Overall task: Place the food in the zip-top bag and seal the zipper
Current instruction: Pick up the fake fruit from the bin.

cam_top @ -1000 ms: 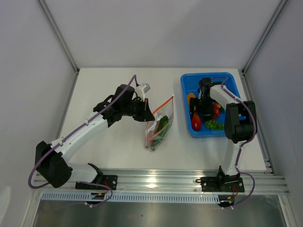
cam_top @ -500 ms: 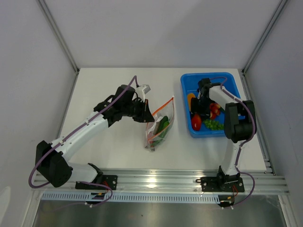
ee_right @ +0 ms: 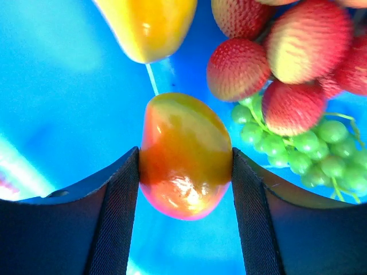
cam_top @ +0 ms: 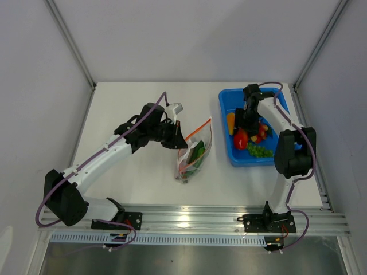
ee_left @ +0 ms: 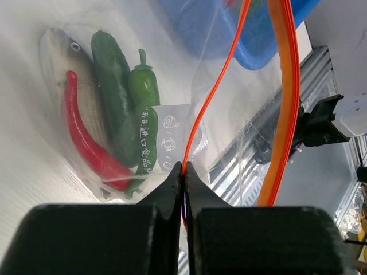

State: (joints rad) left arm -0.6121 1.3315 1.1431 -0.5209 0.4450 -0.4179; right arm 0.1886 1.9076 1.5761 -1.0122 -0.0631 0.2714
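The clear zip-top bag (cam_top: 194, 154) lies at mid-table with its mouth raised. My left gripper (cam_top: 179, 137) (ee_left: 184, 170) is shut on one side of the orange-red zipper (ee_left: 198, 114); the other side of the strip (ee_left: 284, 86) hangs apart, so the mouth is open. Inside the bag are a grey fish (ee_left: 57, 86), a red chilli (ee_left: 86, 143), a cucumber (ee_left: 112, 74) and a green chilli (ee_left: 143, 91). My right gripper (cam_top: 241, 136) (ee_right: 186, 166) is shut on a red-yellow mango (ee_right: 186, 154) (cam_top: 240, 139), held above the tub floor.
The blue tub (cam_top: 223, 98) at the back right holds a yellow fruit (ee_right: 146, 23) (cam_top: 231, 121), red-yellow lychees (ee_right: 298, 46) (cam_top: 263, 130) and green grapes (ee_right: 309, 149) (cam_top: 259, 151). A metal rail (cam_top: 189, 217) runs along the near edge.
My right gripper has closed on the red-yellow mango and carried it up and toward the back of the tub. The left arm and the bag have stayed put.
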